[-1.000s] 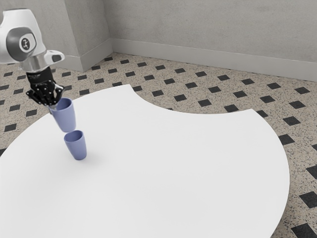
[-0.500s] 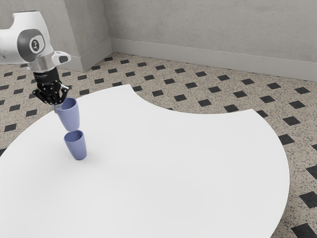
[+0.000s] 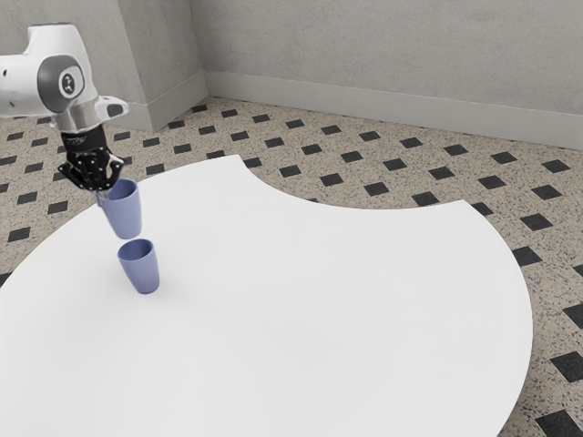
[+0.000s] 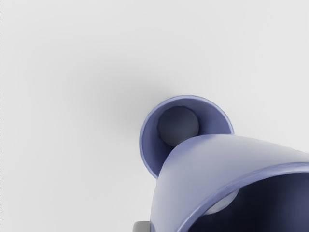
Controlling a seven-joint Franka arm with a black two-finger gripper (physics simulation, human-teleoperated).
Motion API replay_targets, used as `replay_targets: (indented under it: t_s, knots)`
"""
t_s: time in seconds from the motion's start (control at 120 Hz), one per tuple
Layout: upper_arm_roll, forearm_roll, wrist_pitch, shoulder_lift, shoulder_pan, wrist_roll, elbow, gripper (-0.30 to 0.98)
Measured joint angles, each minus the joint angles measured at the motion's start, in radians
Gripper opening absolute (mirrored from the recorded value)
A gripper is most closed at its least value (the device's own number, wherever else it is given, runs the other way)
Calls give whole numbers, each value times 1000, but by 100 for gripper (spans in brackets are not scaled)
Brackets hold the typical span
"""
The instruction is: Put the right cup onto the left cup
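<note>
Aligning step, by your look. Your gripper (image 3: 102, 194) is closed on the held cup (image 3: 126, 215), mouth up, raised apart from the standing cup (image 3: 141, 268), seemingly off-centre. Next: centre its base over the standing cup's mouth, lower gently, then release.

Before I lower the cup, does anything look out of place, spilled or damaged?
Nothing stands out: I see no spill or damage. The raised cup, held near its rim by the gripper, hangs clear of the upright standing cup. It may be off-centre from that cup's mouth, normal for a stack not yet made.
</note>
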Motion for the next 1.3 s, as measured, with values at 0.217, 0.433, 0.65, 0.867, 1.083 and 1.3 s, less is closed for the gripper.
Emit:
replay_targets:
  t_s: [0.217, 0.433, 0.65, 0.867, 1.083, 1.3]
  knots:
    - [-1, 0, -2, 38, 4, 6, 28, -10]
    - [-1, -2, -2, 72, 5, 10, 42, -10]
    - [0, -3, 3, 92, 6, 13, 42, -10]
    - [0, -3, 9, 106, 6, 15, 42, -10]
    - [2, -4, 14, 122, 6, 16, 41, -10]
    - [0, -4, 17, 141, 10, 16, 41, -10]
